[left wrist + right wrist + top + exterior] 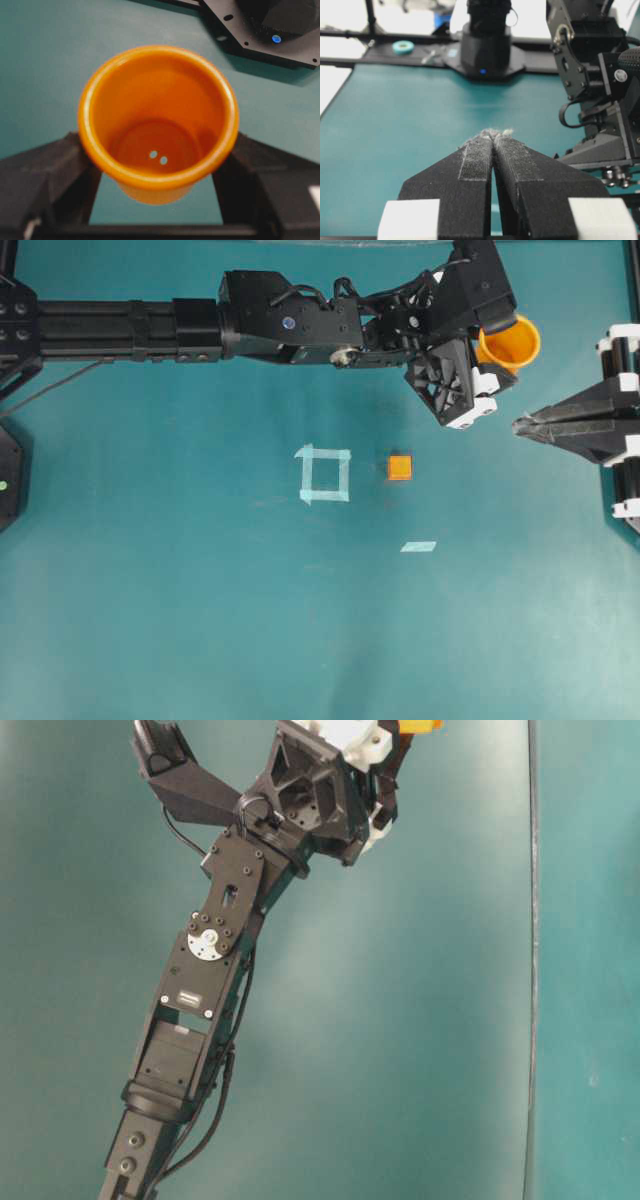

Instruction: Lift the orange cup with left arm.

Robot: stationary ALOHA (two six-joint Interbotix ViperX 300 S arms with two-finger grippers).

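Cube [399,467] sits mid-desk beside a tape square [324,474], a loose tape strip [419,546] just nearer the near edge; none of it is part of the job. Right gripper [522,424] rests near the right edge, jaws pressed together, nothing between them. Farther back, the left arm [180,327] stretches along the far edge from the left side toward the far right corner. Left gripper [480,365] has its fingers [40,175] clamped on both sides of the cup [508,342], mouth upright. Wrist view shows teal desk under the cup base, so it reads as off the surface. Step: lift looks done or at its top. Next move calls for only a steady grip, no tilt, no squeeze change.
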